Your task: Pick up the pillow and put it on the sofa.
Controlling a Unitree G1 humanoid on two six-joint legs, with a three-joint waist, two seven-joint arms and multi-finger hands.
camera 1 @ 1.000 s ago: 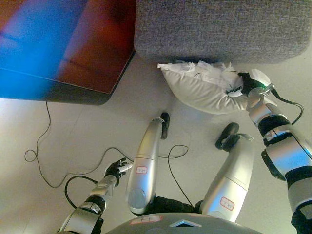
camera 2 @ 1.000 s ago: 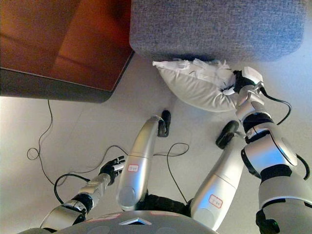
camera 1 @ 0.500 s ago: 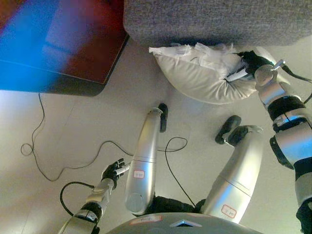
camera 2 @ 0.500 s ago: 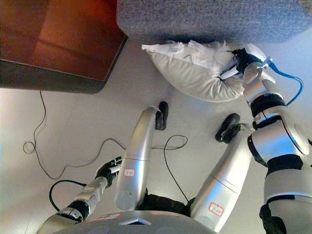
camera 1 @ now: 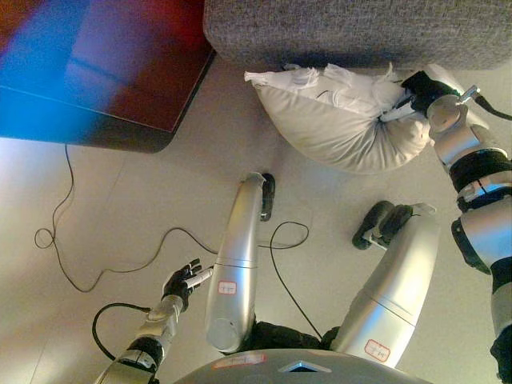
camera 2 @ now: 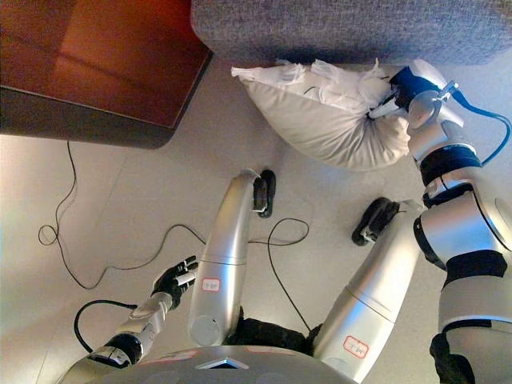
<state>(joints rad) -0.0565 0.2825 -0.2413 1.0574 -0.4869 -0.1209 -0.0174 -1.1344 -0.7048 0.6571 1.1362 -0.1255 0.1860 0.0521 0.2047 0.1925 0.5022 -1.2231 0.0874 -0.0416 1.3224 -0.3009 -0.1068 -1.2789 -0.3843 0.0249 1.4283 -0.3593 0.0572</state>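
A white pillow [camera 1: 336,128] with a frilled edge lies just in front of the grey sofa [camera 1: 352,32], its right end bunched up. My right hand [camera 1: 418,92] is shut on that bunched end, fingers curled into the cloth. The pillow's left corner [camera 2: 248,74] points toward the sofa's base. My left hand [camera 1: 182,280] is low at the left, well away from the pillow, with fingers straight and holding nothing.
A dark reddish-brown table [camera 2: 104,72] fills the upper left, its corner close to the sofa's left end. A thin black cord [camera 1: 64,240] loops over the pale floor at the left.
My right hand has moved a little with the pillow's end, and the pillow now bulges fuller below it. The left hand stays low at the left.
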